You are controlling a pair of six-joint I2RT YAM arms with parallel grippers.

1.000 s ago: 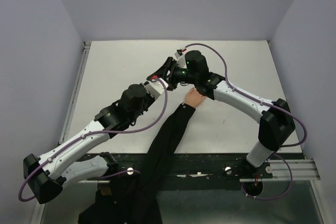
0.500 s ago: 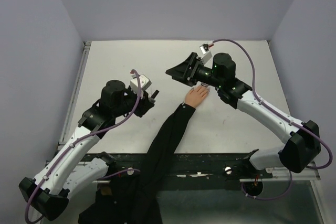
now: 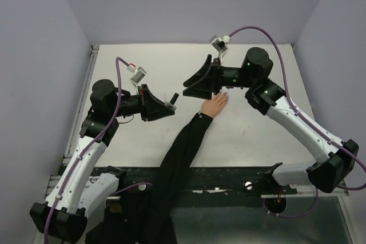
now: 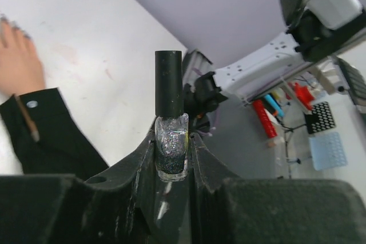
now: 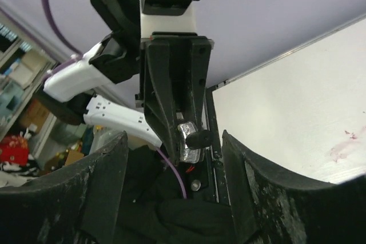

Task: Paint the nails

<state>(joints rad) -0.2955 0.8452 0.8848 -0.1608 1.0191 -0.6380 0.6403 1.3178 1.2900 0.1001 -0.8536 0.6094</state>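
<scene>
At centre, nails diagonally toward far right; left tool tight on bottle, right tool agape.

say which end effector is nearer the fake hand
Right. The right end effector hangs open beside the pale peach fake hand; the left end effector, gripping a glittery black-capped bottle, sits farther off.

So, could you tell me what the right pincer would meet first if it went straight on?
Probably the nail polish bottle held in the left pincer, which faces it ahead; the gap between looks free, though depth is unclear.
</scene>
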